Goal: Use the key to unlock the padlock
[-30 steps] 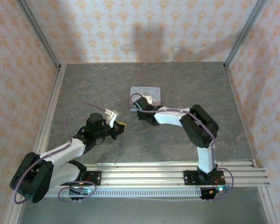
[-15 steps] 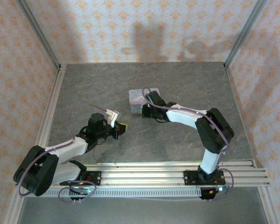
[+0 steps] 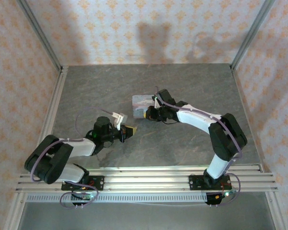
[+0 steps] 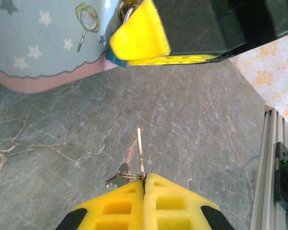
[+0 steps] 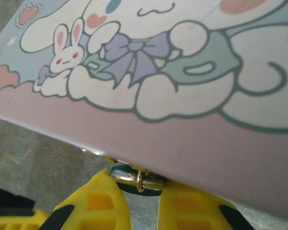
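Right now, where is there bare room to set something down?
Free: on the table, the strip between the tin and back wall, the far left corner, and the right side beyond the right arm. Crowded: the middle, where the left gripper with the key faces the right gripper holding the padlock at the tin's edge.

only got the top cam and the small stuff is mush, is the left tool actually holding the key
observer: yes, in the left wrist view the left tool is shut on the key, blade sticking out past the fingertips.
operator: and the padlock
observer: in the right wrist view the right tool has the padlock pinched between its fingers, right at the edge of the tin.
operator: key in yet
observer: no, the left wrist view shows bare table between key tip and padlock.
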Available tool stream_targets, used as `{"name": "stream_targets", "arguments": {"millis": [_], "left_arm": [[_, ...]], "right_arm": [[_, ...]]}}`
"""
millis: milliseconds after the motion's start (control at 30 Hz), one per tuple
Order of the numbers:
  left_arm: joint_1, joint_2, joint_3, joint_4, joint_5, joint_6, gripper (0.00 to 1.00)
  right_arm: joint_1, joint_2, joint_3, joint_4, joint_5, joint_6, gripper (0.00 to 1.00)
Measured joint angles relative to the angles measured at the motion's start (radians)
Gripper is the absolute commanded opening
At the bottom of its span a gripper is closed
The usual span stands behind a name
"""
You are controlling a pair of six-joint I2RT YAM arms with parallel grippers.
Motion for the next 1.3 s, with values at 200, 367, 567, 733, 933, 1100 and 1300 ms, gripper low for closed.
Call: {"name": "stream_targets", "arguments": {"millis": [200, 367, 567, 733, 933, 1100, 1300], "left_arm": [[0.0, 0.06, 0.013, 0.101, 0.023, -0.031, 0.0], [0.0, 0.122, 0.046, 0.189, 0.052, -0.056, 0.0], [0.002, 0.204, 0.085, 0.265, 0.084, -0.093, 0.0], [0.01, 0.212, 0.085, 0.266, 0.089, -0.095, 0.0], [0.043, 0.221, 0.086, 0.277, 0.105, -0.113, 0.0], [0.05, 0.304, 0.116, 0.365, 0.144, -0.204, 0.0], [0.061, 0.388, 0.138, 0.453, 0.183, -0.324, 0.0]], "right_arm": [[-0.007, -0.022, 0.042, -0.072, -0.064, 0.018, 0.0], [-0.021, -0.027, 0.071, -0.094, -0.108, 0.029, 0.0], [-0.033, -0.028, 0.083, -0.1, -0.134, 0.047, 0.0], [-0.033, -0.028, 0.085, -0.119, -0.134, 0.044, 0.0], [-0.033, -0.028, 0.085, -0.12, -0.134, 0.044, 0.0], [-0.033, -0.027, 0.085, -0.119, -0.134, 0.045, 0.0], [-0.033, -0.027, 0.085, -0.108, -0.134, 0.056, 0.0]]}}
